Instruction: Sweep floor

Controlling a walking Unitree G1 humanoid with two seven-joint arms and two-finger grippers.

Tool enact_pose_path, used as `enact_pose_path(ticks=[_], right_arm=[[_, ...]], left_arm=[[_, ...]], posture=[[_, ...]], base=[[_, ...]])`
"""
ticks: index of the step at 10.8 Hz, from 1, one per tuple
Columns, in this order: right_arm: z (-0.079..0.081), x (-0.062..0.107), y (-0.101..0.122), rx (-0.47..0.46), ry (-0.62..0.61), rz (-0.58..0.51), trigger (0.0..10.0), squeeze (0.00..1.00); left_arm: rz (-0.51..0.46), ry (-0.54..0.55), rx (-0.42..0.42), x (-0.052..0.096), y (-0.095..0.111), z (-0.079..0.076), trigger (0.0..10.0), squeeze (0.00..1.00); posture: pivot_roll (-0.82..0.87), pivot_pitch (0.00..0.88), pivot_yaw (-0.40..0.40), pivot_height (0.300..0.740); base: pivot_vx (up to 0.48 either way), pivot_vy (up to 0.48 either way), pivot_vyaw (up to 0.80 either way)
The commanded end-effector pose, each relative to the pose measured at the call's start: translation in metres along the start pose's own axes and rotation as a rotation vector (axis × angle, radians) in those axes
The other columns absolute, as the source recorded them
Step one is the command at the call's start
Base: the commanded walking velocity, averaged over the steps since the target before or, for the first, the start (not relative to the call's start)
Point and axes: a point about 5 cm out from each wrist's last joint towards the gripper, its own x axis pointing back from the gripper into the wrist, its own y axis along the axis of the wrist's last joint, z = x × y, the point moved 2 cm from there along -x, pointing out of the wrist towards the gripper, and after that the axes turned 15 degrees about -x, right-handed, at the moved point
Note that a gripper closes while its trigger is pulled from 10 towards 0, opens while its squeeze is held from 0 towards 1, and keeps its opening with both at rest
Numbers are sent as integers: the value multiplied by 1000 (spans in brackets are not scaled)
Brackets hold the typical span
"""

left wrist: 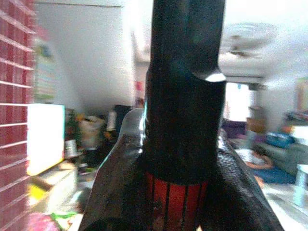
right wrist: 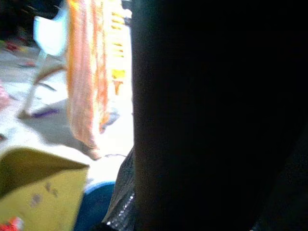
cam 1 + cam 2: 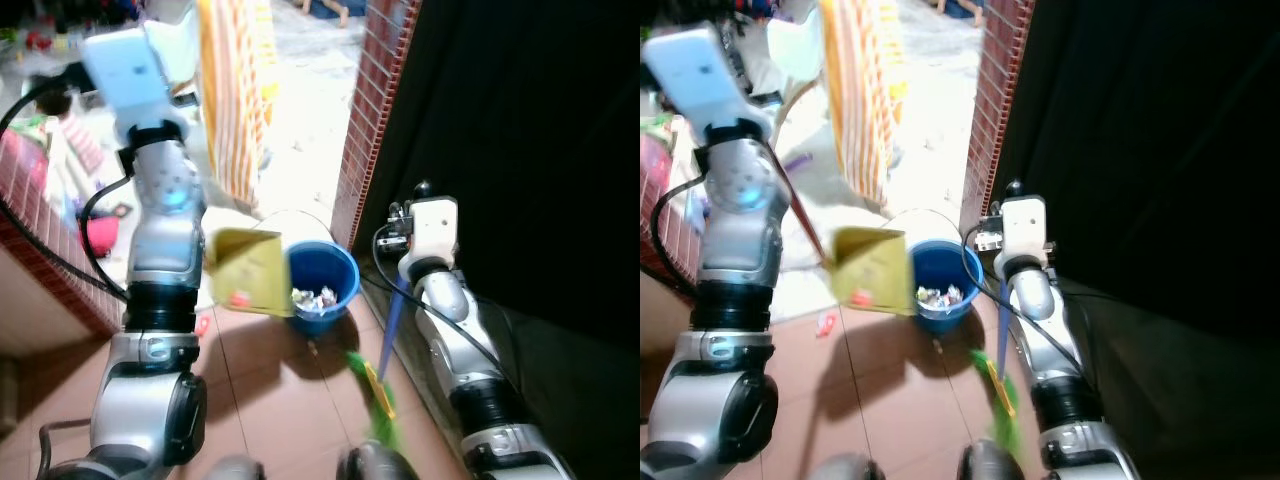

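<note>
Broom: its green bristle head (image 3: 378,395) sits low over the floor between the robot's two arms, with a blue stick rising from it toward the right hand.
Dustpan: the yellow dustpan (image 3: 245,272) hangs tilted at the rim of the blue bucket, a small red scrap lying in it; a dark red handle runs from it up toward the left hand.
Left hand: the left hand (image 1: 185,144) has its black fingers closed round a dark handle with a red, ribbed part.
Right hand: the right hand (image 3: 410,225) is raised beside the brick pillar; its wrist view is mostly dark, and I cannot tell how far open it is.
Bucket: the blue bucket (image 3: 322,288) stands on the floor at the foot of the pillar, with crumpled scraps of litter inside.
Floor: reddish-brown tiles (image 3: 270,390), with a small red scrap lying left of the dustpan.
Room: a red brick pillar (image 3: 368,120) beside a dark panel on the right; an orange-and-white striped cloth (image 3: 230,90) hangs beyond the bucket; a tall brick wall (image 3: 35,215) runs on the left.
</note>
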Motion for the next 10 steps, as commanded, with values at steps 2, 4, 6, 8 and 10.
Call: enact_pose_path(ticks=[2,4,6,8,10], right_arm=[[5,-4,10,22,17,-32,10000,0],[5,-5,10,22,21,-31,10000,0],[7,-5,10,20,28,-32,10000,0],[6,-5,10,22,27,-29,10000,0],[6,-5,9,23,27,-26,10000,0]], left_arm=[[-61,7,72,3,15,-3,10000,0],[-69,22,67,0,17,-1,10000,0],[-74,51,63,-9,19,5,10000,0],[-45,104,75,-16,16,16,10000,0],[-74,169,105,-33,31,30,10000,0]], posture=[[-12,0,-44,740],[-13,0,-47,740],[-16,0,-48,740],[-18,0,-48,740],[-17,0,-50,740]], base=[[0,0,0],[0,0,0],[0,0,0],[0,0,0],[0,0,0]])
